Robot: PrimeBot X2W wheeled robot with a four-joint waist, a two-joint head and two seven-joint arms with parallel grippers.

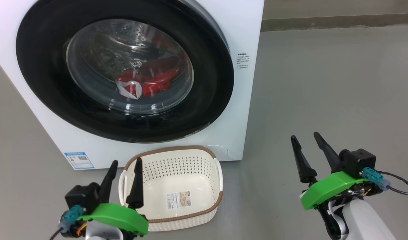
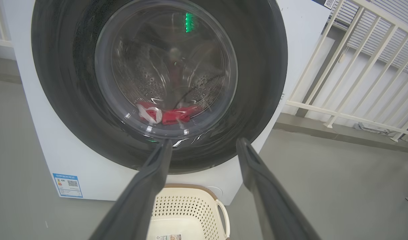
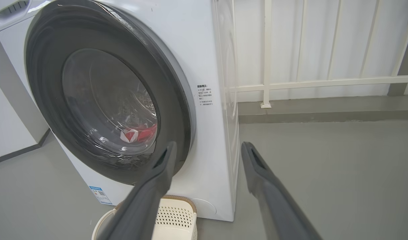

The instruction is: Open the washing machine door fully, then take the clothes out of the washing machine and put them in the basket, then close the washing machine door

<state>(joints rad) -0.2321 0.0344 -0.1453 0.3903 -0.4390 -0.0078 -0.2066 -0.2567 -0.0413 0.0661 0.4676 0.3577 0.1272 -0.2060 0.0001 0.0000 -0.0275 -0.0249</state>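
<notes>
Our left gripper (image 1: 126,160) and right gripper (image 1: 304,135) hovering, both spread wide and empty, basket (image 1: 177,166) sitting before us, clothes (image 1: 157,78) lying behind the washing machine door (image 1: 40,66) glass

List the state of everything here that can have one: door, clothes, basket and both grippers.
Door: against the washer, shut or at most barely ajar; cannot tell which.
Clothes: inside the washer, behind the door.
Basket: upright, empty, in front of the washer.
Left gripper: open, holding nothing.
Right gripper: open, holding nothing.
</notes>
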